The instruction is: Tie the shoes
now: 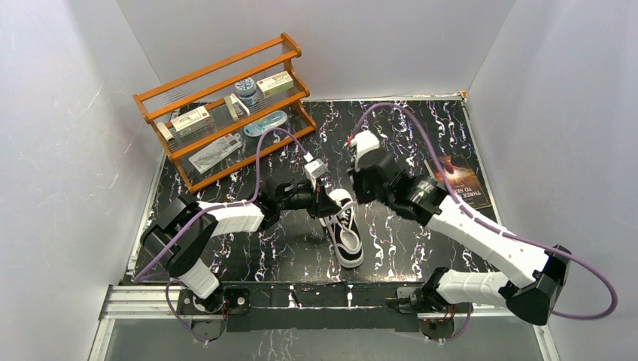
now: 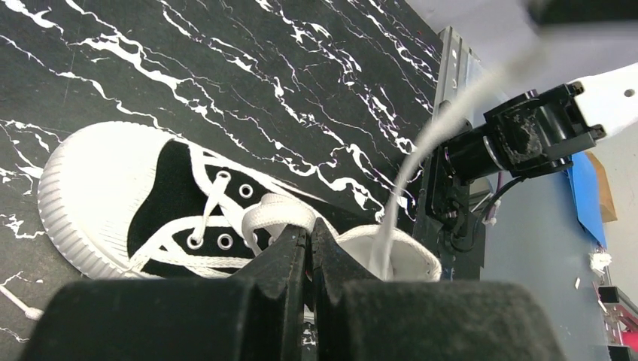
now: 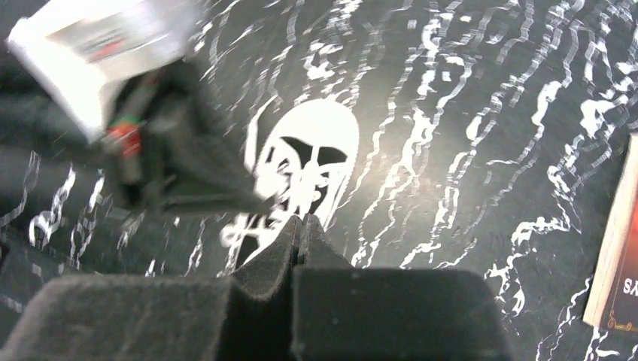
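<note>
The black sneaker [image 1: 347, 239] with white toe cap lies mid-table, toe toward the back. In the left wrist view its toe cap [image 2: 98, 195] points left. My left gripper [image 1: 331, 204] is over the shoe's tongue, jaws shut [image 2: 310, 233] on a white lace loop [image 2: 278, 213]. A second lace strand [image 2: 444, 128] rises taut from the shoe's opening toward the upper right. My right gripper [image 1: 358, 194] hovers just behind the shoe, jaws shut [image 3: 302, 220], with a white strand running from them down-left. The shoe shows overexposed in the right wrist view [image 3: 308, 162].
An orange wooden rack [image 1: 226, 105] with boxes and small items stands at the back left. A book [image 1: 459, 180] lies to the right and shows at the right edge of the right wrist view [image 3: 617, 248]. A metal rail [image 1: 323, 295] runs along the near edge.
</note>
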Controlling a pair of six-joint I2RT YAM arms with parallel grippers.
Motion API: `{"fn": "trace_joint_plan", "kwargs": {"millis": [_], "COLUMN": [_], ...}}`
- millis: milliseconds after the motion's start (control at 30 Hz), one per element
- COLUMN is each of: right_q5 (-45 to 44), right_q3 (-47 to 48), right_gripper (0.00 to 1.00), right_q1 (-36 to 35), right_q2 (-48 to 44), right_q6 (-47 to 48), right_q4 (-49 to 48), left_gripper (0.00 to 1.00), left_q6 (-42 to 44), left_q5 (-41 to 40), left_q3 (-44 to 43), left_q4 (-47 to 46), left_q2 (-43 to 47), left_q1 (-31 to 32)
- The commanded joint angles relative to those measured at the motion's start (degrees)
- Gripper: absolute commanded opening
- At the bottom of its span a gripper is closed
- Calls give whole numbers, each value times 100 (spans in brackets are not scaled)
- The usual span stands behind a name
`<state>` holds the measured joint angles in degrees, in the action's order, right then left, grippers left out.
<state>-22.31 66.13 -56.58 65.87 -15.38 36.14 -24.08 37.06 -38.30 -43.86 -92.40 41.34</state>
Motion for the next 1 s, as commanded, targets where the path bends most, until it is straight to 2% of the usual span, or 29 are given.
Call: {"fn": "trace_joint_plan", "kwargs": {"millis": [0, 67, 200, 367, 533, 600, 700, 800, 967], "right_q5": [1172, 2052, 2947, 4694, 5975, 6265, 5720, 5499, 5570], "right_q3": [172, 258, 438, 556, 671, 769, 1042, 937, 678], "right_gripper": [0, 0, 0, 0, 0, 0, 0, 0, 0], "right_q1": [1320, 1812, 2405, 3158, 3753, 3886, 3874, 3743, 3385], "right_q2": [-31, 208, 689, 1569, 2293, 2567, 2778, 2690, 2681], "right_q6": [-573, -595, -873, -1031, -829, 54, 1396, 2729, 3863], "right_q4": [-257, -210, -147, -118, 106, 572, 1376, 1345, 699], "left_gripper": [0, 0, 0, 0, 0, 0, 0, 0, 0], "left_q6": [71, 89, 107, 35, -7, -9, -29, -197, -633], "left_q5": [31, -12, -34, -79, -110, -126, -195, -316, -461], "left_q3": [-234, -230, -272, -287, -263, -265, -277, -376, -488], "left_q4": [234, 305, 393, 424, 439, 457, 528, 693, 809], "left_q2": [533, 600, 659, 717, 790, 814, 846, 827, 829], "left_q1": [-30, -30, -30, -30, -30, -31, -31, -31, -35]}}
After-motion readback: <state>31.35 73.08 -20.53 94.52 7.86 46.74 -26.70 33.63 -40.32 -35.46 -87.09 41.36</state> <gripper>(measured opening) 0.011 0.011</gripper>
